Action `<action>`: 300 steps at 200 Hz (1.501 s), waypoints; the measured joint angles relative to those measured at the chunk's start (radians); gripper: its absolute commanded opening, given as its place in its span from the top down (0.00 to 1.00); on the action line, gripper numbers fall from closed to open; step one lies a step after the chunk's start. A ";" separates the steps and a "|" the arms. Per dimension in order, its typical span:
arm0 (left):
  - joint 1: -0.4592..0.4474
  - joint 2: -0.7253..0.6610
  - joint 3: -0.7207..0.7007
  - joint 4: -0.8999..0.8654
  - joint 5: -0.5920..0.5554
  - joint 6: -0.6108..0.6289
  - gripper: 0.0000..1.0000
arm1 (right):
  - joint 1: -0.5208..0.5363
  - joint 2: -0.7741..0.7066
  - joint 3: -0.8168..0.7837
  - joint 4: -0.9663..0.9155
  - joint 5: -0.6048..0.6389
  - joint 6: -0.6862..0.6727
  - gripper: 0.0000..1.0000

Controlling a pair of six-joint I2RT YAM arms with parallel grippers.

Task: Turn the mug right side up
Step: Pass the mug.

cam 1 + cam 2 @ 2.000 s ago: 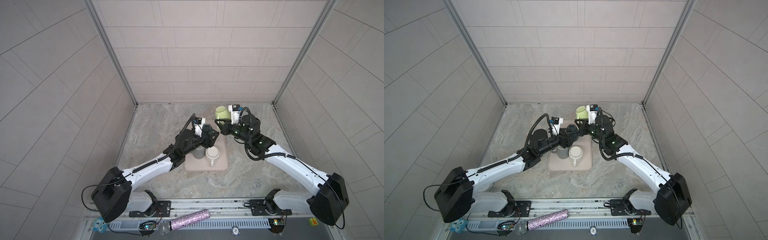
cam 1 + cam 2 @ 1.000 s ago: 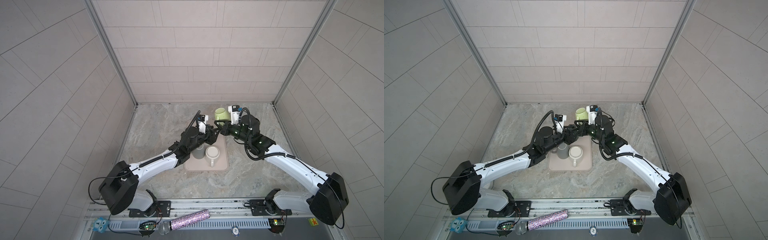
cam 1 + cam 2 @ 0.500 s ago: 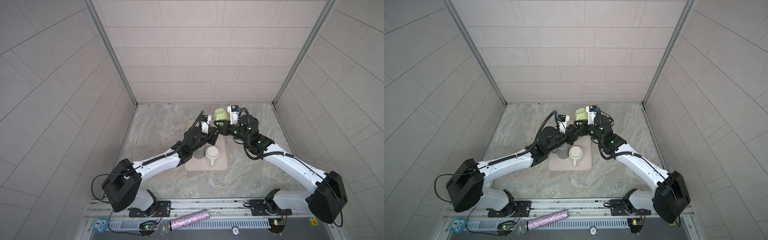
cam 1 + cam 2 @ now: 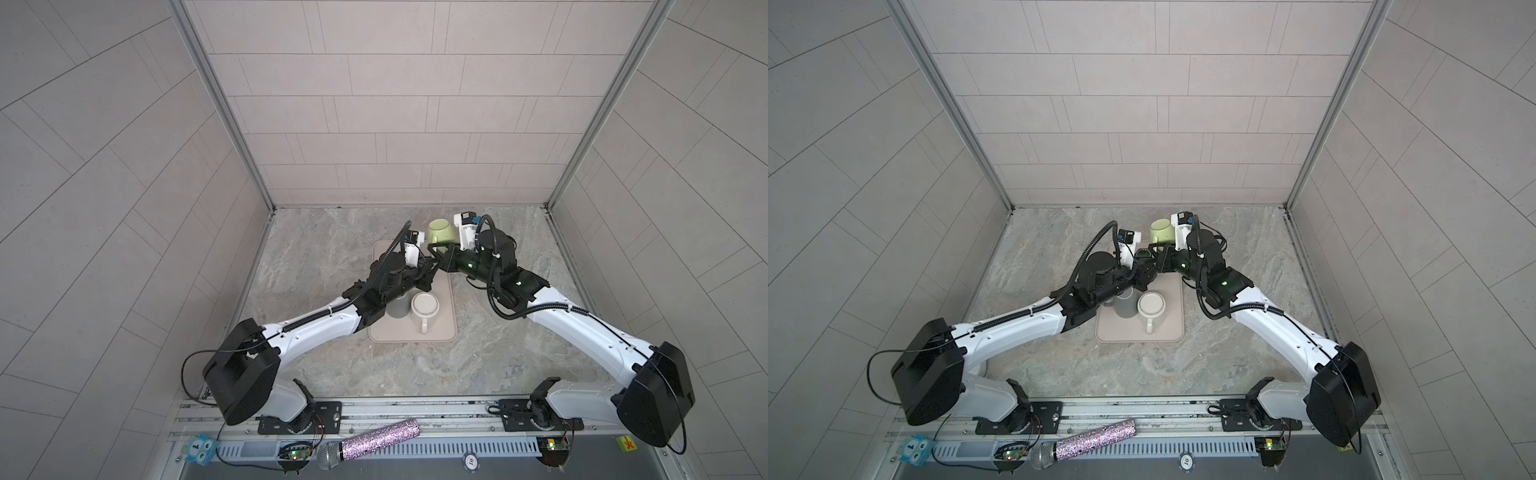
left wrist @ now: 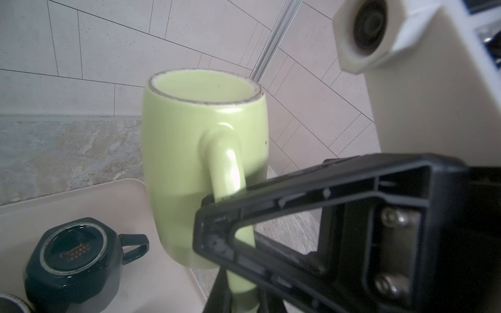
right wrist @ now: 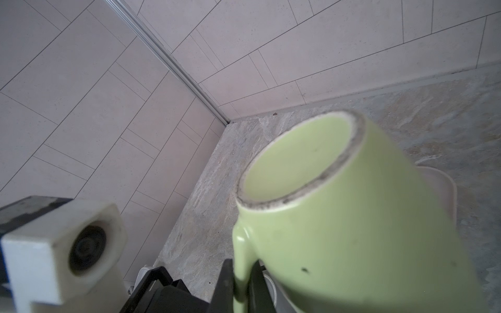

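Grip on the handle (image 5: 225, 162) decides this step: the green mug (image 4: 441, 236) hangs in the air above the far right corner of the tray (image 4: 449, 328), its unglazed foot ring upward, so it is not yet right side up. The right gripper (image 6: 240, 281) pinches the handle, and the left gripper (image 5: 242, 292) looks pressed onto the same handle further along, which I judge to be a two-handed hold. One grip should let go only once the other is firm; then the mug can roll over clear of both wrists. Below, a white mug (image 4: 424, 306), a grey mug (image 4: 397, 311) and a dark mug (image 5: 73, 260) standing bottom-up crowd the tray, leaving little bare room for setting down, and the two wrists nearly touch.
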 measured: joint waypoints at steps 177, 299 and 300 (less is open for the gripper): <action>0.029 -0.055 0.149 -0.457 0.018 0.139 1.00 | -0.178 -0.114 0.050 -0.275 0.011 -0.171 0.42; 0.110 -0.031 0.317 -0.611 0.172 0.101 1.00 | -0.175 -0.279 -0.211 -0.237 -0.049 -0.339 0.31; 0.111 -0.030 0.321 -0.614 0.174 0.101 1.00 | -0.175 -0.279 -0.212 -0.236 -0.049 -0.340 0.31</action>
